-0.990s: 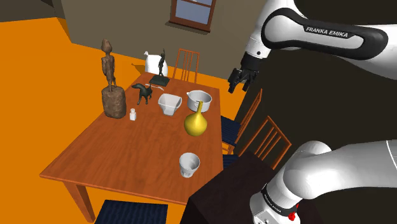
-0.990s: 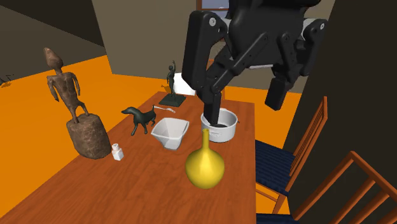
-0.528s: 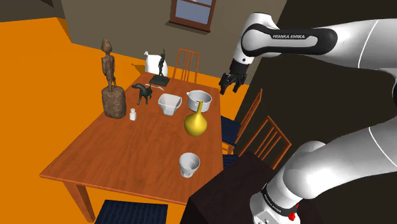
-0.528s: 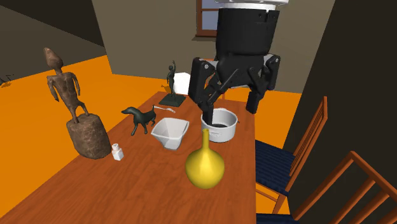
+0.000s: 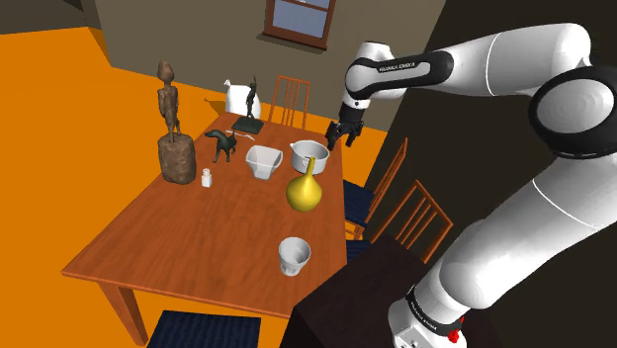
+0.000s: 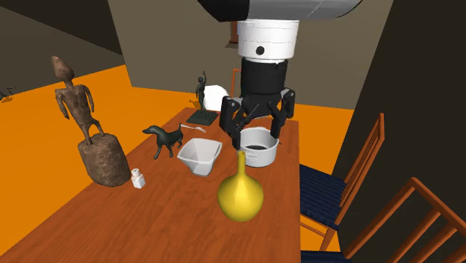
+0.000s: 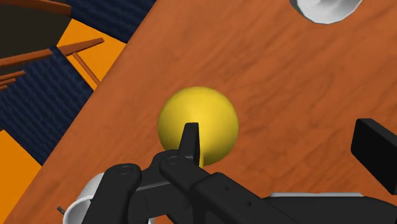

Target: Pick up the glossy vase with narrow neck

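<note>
The gripper (image 6: 255, 131) hangs with its two black fingers spread wide and nothing between them, in the upper middle of the second exterior view, above the white pot (image 6: 258, 146). In the wrist view the gripper (image 7: 283, 149) is not centred on the target: one finger (image 7: 189, 144) lies across the yellow vase (image 7: 198, 124), and the other stands well apart from it.

The vase (image 6: 240, 196) stands upright on the table (image 5: 178, 237), at the centre of the shoulder view and just below the pot (image 5: 309, 155) there.

I judge that the main danger is this offset. If the hand descends as it is, one fingertip may strike the thin neck and tip the vase over. The round glossy body may also slip out if the fingers close on it low down, so the neck looks the safer place. The pot is just beside the vase, and the white square bowl (image 6: 199, 156) is near, so a wide finger may catch on a rim. The table edge on the chair side is near too; a knocked vase may roll off there.
</note>
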You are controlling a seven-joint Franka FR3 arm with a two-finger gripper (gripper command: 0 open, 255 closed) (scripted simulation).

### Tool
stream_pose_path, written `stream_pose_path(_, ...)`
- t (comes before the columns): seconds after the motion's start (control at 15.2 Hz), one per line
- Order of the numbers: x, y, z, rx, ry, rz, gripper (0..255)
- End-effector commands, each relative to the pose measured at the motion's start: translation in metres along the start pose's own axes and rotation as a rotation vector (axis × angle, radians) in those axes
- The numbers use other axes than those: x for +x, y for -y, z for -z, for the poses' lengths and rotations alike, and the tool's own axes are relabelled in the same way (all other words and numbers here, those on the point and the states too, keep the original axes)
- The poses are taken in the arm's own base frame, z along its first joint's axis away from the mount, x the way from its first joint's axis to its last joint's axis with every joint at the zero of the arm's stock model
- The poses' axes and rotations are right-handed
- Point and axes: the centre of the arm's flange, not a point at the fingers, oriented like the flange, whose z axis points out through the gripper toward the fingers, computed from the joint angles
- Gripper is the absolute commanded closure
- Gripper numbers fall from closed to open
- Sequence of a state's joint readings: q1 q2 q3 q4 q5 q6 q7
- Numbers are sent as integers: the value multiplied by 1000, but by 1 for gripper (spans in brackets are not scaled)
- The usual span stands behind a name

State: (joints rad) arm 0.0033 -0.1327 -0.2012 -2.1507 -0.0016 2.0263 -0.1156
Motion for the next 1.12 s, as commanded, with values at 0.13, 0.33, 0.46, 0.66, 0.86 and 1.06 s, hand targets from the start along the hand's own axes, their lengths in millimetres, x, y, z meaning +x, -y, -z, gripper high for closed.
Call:
stream_pose_path(0.13,40,-16,-35,-6,9,14,0)
stream_pose_path(0.33,70,-27,-60,-10,15,24,0)
stream_pose_path(0.46,90,-35,-76,-12,20,31,0)
stream_pose_path(0.66,119,-46,-101,-16,27,41,0)
stream_pose_path(0.86,149,-56,-126,-20,34,50,0)
stream_pose_path(1.06,178,-67,-151,-24,40,60,0)
